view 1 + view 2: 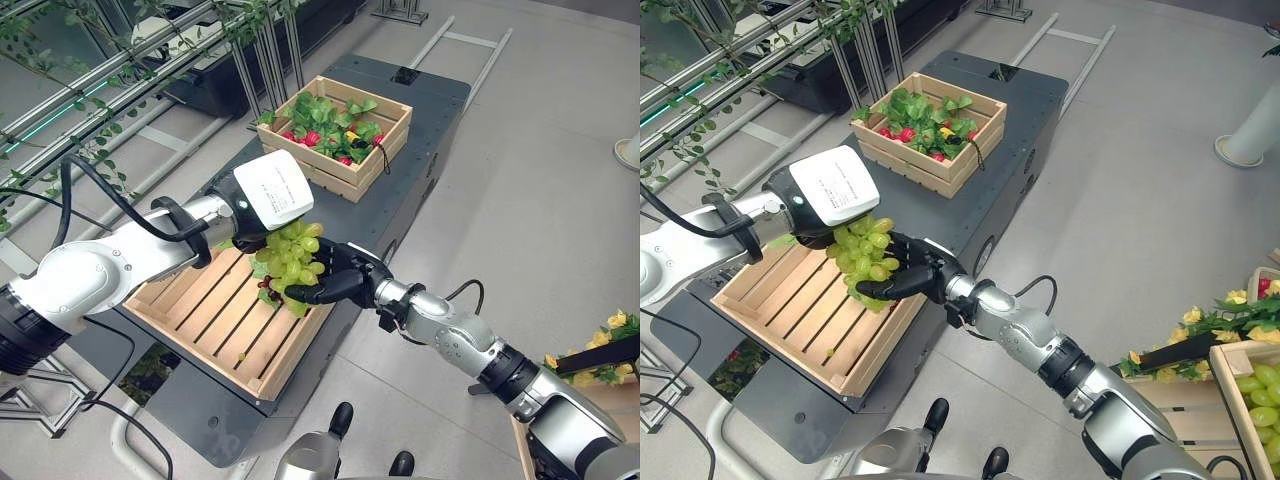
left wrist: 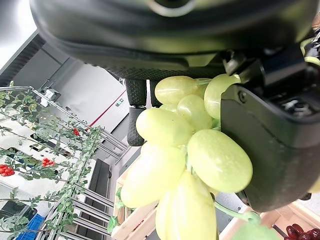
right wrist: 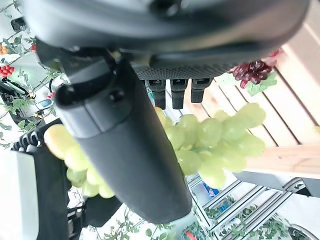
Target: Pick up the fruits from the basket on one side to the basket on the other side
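Note:
A bunch of green grapes (image 1: pixel 292 258) hangs over the right rim of the near wooden crate (image 1: pixel 200 315). My left hand (image 1: pixel 258 222), with its white cover, is shut on the top of the bunch (image 2: pixel 175 150). From the right, my right hand (image 1: pixel 340 278) reaches in, its thumb and fingers spread open at the lower grapes (image 3: pixel 220 140). A small bunch of dark purple grapes (image 3: pixel 252 72) lies on the crate's slats just below. The far wooden crate (image 1: pixel 372 168) holds green leaves and red fruits (image 1: pixel 312 138).
Both crates stand on a dark low cart (image 1: pixel 425 95). At the right, another crate with green grapes (image 1: pixel 1258 388) sits beside yellow flowers (image 1: pixel 1232 318). Metal racks with leafy vines (image 1: pixel 120 60) run along the left. A white base (image 1: pixel 628 152) stands on the floor.

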Tool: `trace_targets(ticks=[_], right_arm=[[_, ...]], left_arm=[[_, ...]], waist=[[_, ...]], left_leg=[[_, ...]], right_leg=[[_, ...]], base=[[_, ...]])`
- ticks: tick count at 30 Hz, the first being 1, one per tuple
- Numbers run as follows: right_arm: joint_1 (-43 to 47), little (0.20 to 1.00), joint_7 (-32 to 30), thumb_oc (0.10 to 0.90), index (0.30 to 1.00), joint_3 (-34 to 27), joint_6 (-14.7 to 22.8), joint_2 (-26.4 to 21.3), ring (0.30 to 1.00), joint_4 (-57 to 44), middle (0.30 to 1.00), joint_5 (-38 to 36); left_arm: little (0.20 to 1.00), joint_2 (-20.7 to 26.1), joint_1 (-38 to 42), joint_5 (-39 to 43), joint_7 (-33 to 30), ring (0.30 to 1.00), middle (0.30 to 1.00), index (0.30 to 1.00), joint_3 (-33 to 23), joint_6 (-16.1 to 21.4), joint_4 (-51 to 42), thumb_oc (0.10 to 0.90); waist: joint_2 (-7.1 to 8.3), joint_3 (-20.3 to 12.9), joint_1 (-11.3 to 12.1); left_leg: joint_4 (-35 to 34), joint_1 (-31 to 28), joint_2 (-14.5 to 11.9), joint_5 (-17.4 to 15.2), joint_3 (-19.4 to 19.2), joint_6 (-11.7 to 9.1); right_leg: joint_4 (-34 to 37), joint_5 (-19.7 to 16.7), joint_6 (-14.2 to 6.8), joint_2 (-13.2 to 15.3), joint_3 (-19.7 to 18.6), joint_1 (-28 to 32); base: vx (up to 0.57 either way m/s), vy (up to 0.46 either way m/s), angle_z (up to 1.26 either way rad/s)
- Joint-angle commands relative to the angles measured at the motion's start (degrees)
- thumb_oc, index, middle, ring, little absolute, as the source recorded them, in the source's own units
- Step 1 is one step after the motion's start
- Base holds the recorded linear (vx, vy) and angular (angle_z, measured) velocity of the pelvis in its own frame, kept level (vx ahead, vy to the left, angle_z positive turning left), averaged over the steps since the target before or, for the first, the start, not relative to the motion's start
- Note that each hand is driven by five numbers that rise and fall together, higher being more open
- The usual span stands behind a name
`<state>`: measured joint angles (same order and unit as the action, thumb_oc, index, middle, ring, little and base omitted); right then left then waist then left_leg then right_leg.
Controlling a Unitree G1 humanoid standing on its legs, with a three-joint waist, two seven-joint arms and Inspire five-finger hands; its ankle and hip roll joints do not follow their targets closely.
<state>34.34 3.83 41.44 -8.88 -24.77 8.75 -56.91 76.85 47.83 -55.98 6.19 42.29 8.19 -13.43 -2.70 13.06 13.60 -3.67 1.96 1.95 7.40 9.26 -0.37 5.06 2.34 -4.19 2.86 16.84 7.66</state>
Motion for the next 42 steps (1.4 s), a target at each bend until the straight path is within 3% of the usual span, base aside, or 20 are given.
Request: trace_targets(ticks=[1,18,19,20,22,37,38,39,40,41,42], right_arm=[[1.6,0.9,4.7,0.8,0.9,-3.8,8.6,4.4,0.9,-6.9,0.9,-5.5],[1.9,0.9,-0.5,0.8,0.9,-1.4,8.0,9.7,0.9,-3.1,0.9,-4.9],[1.8,0.773,-0.6,0.715,0.773,-1.5,8.1,10.0,0.773,-3.0,0.773,-4.9],[1.7,0.547,-1.1,0.565,0.547,-1.5,8.2,10.1,0.547,-3.0,0.547,-4.8],[1.7,0.3,-2.0,0.4,0.3,-1.4,8.6,10.3,0.3,-2.8,0.3,-5.1],[1.2,0.3,-3.9,0.4,0.3,-2.6,9.5,9.1,0.3,-3.1,0.3,-3.1],[1.1,0.3,-4.0,0.4,0.3,-2.7,9.6,8.9,0.3,-3.1,0.3,-3.0],[0.7,0.3,-3.7,0.4,0.3,-3.3,10.0,8.4,0.3,-3.4,0.3,-3.0],[0.3,0.3,-3.7,0.4,0.3,-3.7,10.1,8.1,0.3,-3.7,0.3,-2.8],[0.1,0.3,-3.8,0.4,0.3,-3.9,10.2,7.8,0.3,-4.0,0.3,-2.6],[0.0,0.3,-3.8,0.4,0.3,-4.0,10.3,7.6,0.3,-4.2,0.3,-2.5]], left_arm=[[0.3,-0.9,4.4,1.3,-3.5,0.3,0.3,0.3,-4.3,-6.0,4.1,0.4],[0.3,-4.1,7.1,3.1,-2.4,0.3,0.3,0.3,-1.0,-7.6,3.2,0.4],[0.3,-4.1,6.9,3.4,-2.4,0.3,0.3,0.3,-1.0,-7.6,3.0,0.4],[0.3,-4.2,6.6,3.1,-2.4,0.3,0.3,0.3,-1.0,-7.4,3.0,0.4],[0.3,-4.4,5.7,3.1,-2.7,0.3,0.3,0.3,-1.4,-7.2,2.9,0.4],[0.3,-3.9,4.1,4.6,-1.3,0.3,0.3,0.3,-2.4,-8.0,2.7,0.4],[0.359,-3.9,3.8,4.6,-1.3,0.359,0.359,0.359,-2.5,-8.2,2.7,0.439],[0.495,-3.5,2.9,5.1,-0.9,0.495,0.495,0.495,-3.4,-8.5,2.8,0.53],[0.787,-3.3,2.2,5.5,-0.6,0.787,0.787,0.787,-4.0,-8.8,2.9,0.725],[0.9,-3.1,1.6,5.9,-0.7,0.9,0.9,0.9,-4.6,-9.0,3.1,0.8],[0.9,-3.0,1.2,6.1,-0.9,0.9,0.9,0.9,-4.9,-9.1,3.2,0.8]], waist=[[1.81,-9.6,0.3],[1.41,-9.7,0.7],[1.36,-9.7,0.7],[1.35,-9.7,0.7],[1.31,-9.7,0.8],[1.27,-9.6,0.2],[1.29,-9.6,0.2],[1.34,-9.6,0.1],[1.37,-9.6,0.0],[1.37,-9.6,0.0],[1.38,-9.6,-0.1]], left_leg=[[-0.9,-2.2,1.7,-4.7,0.1,-0.4],[-0.9,-2.4,1.8,-4.8,0.3,-0.5],[-0.8,-2.3,1.9,-4.8,0.3,-0.5],[-0.9,-2.3,1.9,-4.8,0.3,-0.4],[-0.8,-2.3,1.9,-4.7,0.4,-0.4],[-1.0,-2.3,1.8,-4.7,-0.2,-0.3],[-1.0,-2.3,1.8,-4.7,-0.2,-0.3],[-1.0,-2.3,1.8,-4.7,-0.3,-0.3],[-1.0,-2.3,1.8,-4.7,-0.4,-0.3],[-1.1,-2.3,1.8,-4.7,-0.4,-0.3],[-1.1,-2.3,1.8,-4.7,-0.5,-0.3]], right_leg=[[-2.0,-0.4,-0.1,1.4,2.1,-1.7],[-2.0,-0.4,0.1,1.5,2.3,-1.5],[-1.9,-0.4,0.1,1.5,2.2,-1.5],[-1.9,-0.4,0.1,1.5,2.1,-1.5],[-1.9,-0.5,0.0,1.5,2.2,-1.5],[-1.8,-0.8,-0.1,1.5,1.7,-1.8],[-1.8,-0.8,-0.1,1.5,1.7,-1.8],[-1.7,-0.9,-0.1,1.5,1.5,-1.8],[-1.6,-0.9,-0.2,1.5,1.5,-1.8],[-1.6,-1.0,-0.2,1.5,1.4,-1.8],[-1.5,-1.0,-0.2,1.5,1.4,-1.8]], base=[[0.0,0.0,0.0],[0.0,0.0,0.0],[0.0,0.0,0.0],[0.0,0.0,0.0],[0.0,0.0,0.0],[0.0,0.0,0.0],[0.0,0.0,0.0],[0.0,0.0,0.0],[0.0,0.0,0.0],[0.0,0.0,0.0],[0.0,0.0,0.0]])
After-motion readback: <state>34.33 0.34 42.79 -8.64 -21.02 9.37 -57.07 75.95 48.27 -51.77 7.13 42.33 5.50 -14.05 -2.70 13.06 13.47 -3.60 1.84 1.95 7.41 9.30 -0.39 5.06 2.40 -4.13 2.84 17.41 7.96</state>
